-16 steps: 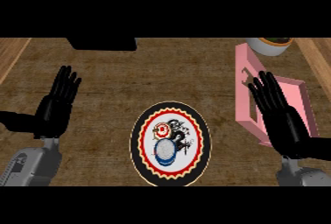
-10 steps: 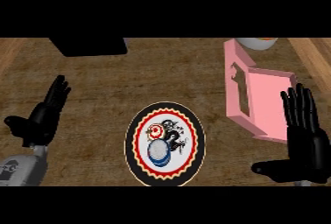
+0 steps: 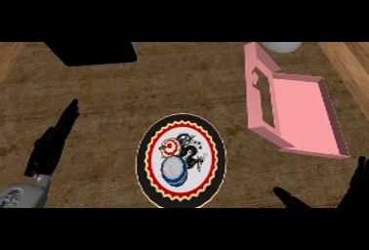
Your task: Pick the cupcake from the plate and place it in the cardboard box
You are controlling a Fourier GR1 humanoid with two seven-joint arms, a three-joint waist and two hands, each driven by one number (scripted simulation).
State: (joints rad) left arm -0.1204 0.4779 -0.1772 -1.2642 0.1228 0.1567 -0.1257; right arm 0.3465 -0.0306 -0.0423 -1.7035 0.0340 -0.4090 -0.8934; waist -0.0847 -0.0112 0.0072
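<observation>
A cupcake (image 3: 174, 171) with a pale grey top and blue wrapper sits on the lower half of a round plate (image 3: 154, 146) with a black rim, zigzag border and dragon drawing. Up and to the right lies the pink cardboard box (image 3: 297, 116), lid standing open on its left side. My left hand (image 3: 51, 142) rests at the left edge, fingers straight and pointing up, well apart from the plate. Only the fingers and thumb of my right hand (image 3: 356, 190) show at the lower right corner, straight, below the box and holding nothing.
A black block (image 3: 92, 52) sits at the top left of the wooden counter. A white rounded object (image 3: 279, 46) peeks in at the top, behind the box. A lighter wooden edge (image 3: 349, 58) runs along the far right.
Both hands have slid down and outward in the view; the right hand is now mostly below the edge. The plate appears about the same, and the box a little larger. The cupcake stays on the plate.
</observation>
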